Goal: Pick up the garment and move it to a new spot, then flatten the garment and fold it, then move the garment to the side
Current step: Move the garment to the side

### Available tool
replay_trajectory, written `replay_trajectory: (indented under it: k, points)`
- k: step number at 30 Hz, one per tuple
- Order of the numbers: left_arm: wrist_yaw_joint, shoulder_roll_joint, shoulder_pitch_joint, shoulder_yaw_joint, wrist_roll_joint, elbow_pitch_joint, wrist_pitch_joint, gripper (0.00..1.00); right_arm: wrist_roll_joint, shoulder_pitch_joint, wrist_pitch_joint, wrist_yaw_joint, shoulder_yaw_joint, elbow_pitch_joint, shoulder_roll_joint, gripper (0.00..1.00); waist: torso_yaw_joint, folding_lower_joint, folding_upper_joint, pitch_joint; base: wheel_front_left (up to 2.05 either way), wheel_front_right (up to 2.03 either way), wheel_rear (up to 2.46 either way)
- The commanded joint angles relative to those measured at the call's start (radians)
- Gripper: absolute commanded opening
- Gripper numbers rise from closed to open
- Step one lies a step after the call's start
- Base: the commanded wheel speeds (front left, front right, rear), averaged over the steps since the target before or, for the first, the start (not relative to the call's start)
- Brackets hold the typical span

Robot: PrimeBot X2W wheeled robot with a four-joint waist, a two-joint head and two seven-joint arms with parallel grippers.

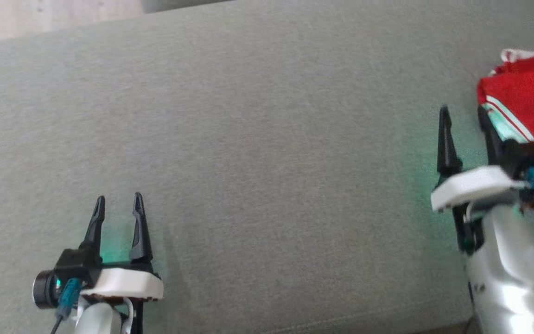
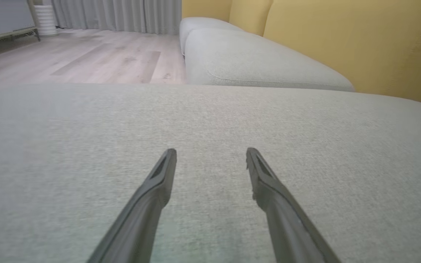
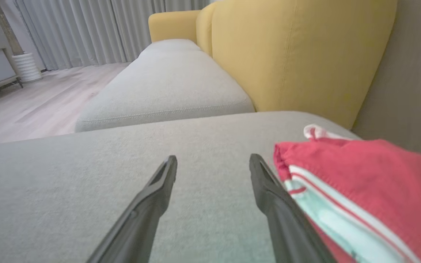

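Red striped garment (image 1: 526, 88) lies at the grey sofa cushion's (image 1: 248, 139) right edge, just beside the right gripper (image 1: 462, 110), jaws wide and empty; left gripper (image 1: 119, 197), near left, equally spread, holds nothing.

A broad grey woven-fabric seat cushion (image 2: 210, 120) is backed by mustard-yellow upholstered cushions (image 2: 360, 44). Pale wood-plank flooring (image 2: 86, 58) is seen beyond, bounded by grey pleated curtains (image 2: 115, 14), beside which a white ribbed cylinder (image 2: 45, 20) is set.
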Motion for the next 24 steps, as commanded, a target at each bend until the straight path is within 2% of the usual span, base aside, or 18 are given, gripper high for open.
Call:
replay_trajectory:
  k: [1, 9, 24]
  points:
    - [0.007, 0.006, -0.007, 0.032, -0.006, -0.029, -0.005, 1.0, 0.017, 0.002, -0.006, -0.001, 0.03, -0.039, 0.008, 1.0, 0.034, 0.0001, 0.0, -0.027, 0.0, 0.0, 0.0]
    - [0.034, 0.006, 0.023, 0.04, -0.022, -0.023, -0.005, 1.0, 0.084, 0.111, -0.006, -0.001, 0.088, -0.043, 0.009, 1.0, 0.082, 0.0001, 0.0, -0.074, 0.0, 0.0, 0.0]
    - [0.051, 0.005, 0.07, 0.052, -0.04, -0.016, -0.005, 1.0, 0.132, 0.176, -0.006, -0.001, 0.155, -0.033, 0.009, 1.0, 0.114, 0.0001, 0.0, -0.16, 0.0, 0.0, 0.0]
